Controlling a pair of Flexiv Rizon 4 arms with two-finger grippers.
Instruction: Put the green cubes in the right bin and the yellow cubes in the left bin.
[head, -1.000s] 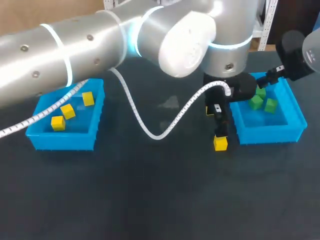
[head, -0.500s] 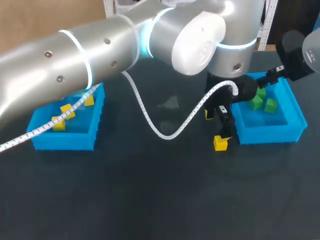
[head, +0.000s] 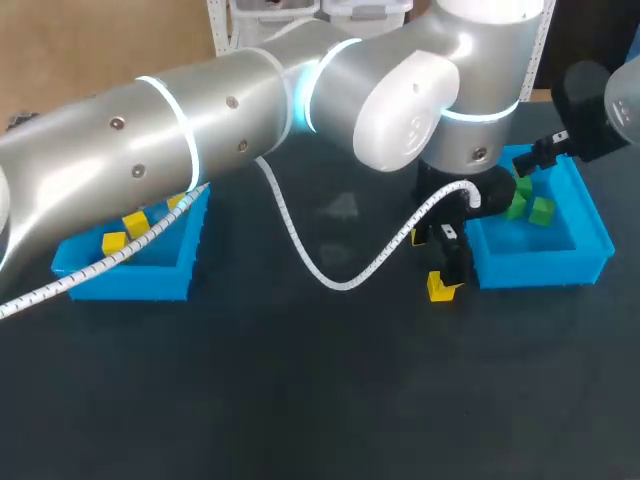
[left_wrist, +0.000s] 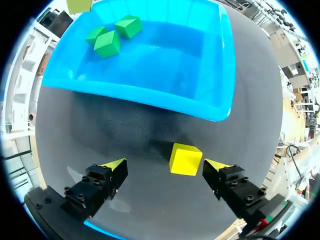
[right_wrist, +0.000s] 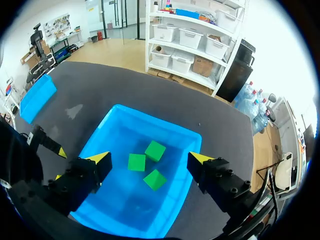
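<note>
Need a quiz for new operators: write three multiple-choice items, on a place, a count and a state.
1. Where is the loose yellow cube? A held in the air; B on the table beside the right bin; C inside the right bin.
2. How many green cubes are in the right bin? A two; B three; C five.
3. The left gripper is: A open around the yellow cube; B shut on it; C shut on a green cube.
B: it sits outside the bin wall. B: the right wrist view shows three. A: one finger stands clear of it.
</note>
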